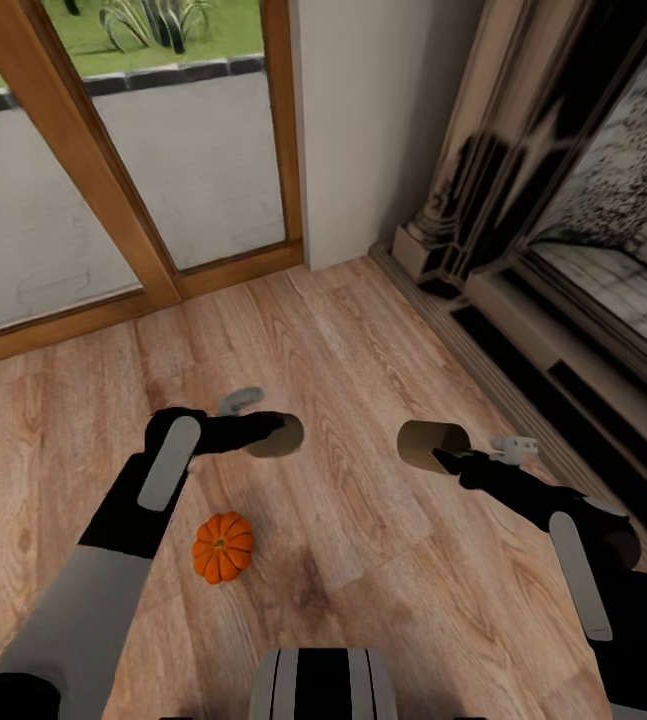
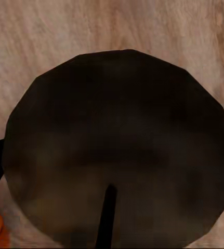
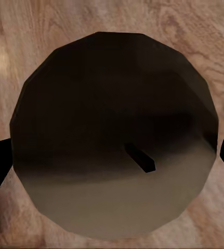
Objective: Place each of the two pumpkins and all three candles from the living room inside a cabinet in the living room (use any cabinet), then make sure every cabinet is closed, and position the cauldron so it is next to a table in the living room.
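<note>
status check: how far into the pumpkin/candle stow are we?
Done: nothing visibly stowed. In hand: the left gripper holds a candle and the right gripper holds another candle, jaws closed on both. Left: a pumpkin lies on the wood floor. No cabinet or cauldron is in sight.

Both arms are reaching forward and down; the left gripper (image 1: 268,432) and right gripper (image 1: 443,452) are each clamping a candle between their fingers.

Wooden floor (image 1: 363,330); glass door (image 1: 113,150); fireplace (image 1: 583,250)
</note>
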